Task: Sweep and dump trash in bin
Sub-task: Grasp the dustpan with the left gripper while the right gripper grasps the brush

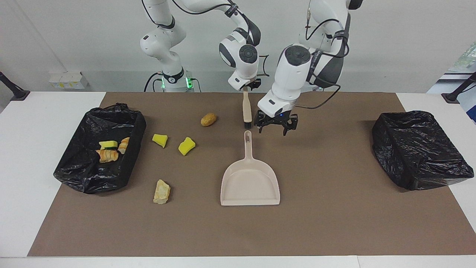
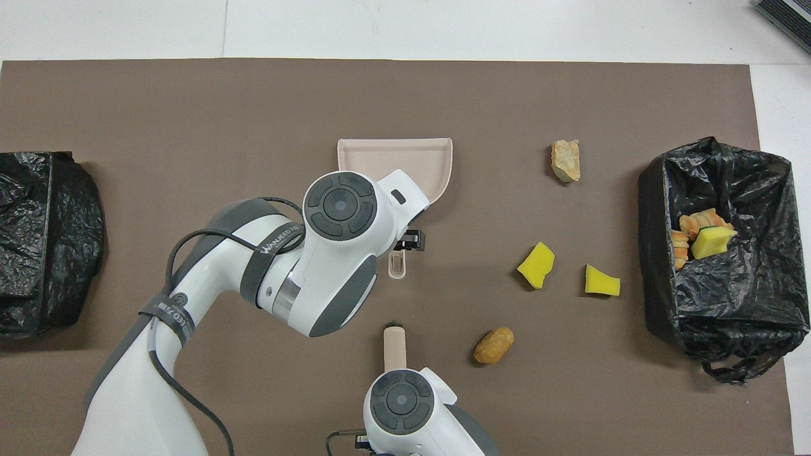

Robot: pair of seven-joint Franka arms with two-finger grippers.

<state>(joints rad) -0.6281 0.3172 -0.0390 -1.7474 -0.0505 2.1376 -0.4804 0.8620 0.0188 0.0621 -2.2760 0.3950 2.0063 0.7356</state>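
Yellow sponge chunks (image 2: 536,265), tan bread-like lumps (image 2: 565,160), overhead at beige plastic dustpan's (image 2: 437,158) 3 o'clock: light, soft; sweep, don't pinch. Right gripper (image 1: 247,89) clamps beige brush (image 1: 247,111); left gripper (image 1: 276,128) wide, by dustpan handle (image 1: 248,147).

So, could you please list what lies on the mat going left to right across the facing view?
Bin with trash → tan lump → yellow chunk → second yellow chunk → brown lump → dustpan → second bin.

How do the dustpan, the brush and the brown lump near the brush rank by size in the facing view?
1. dustpan, clearly largest.
2. brush, its top hidden by the right pincer.
3. brown lump, smallest.
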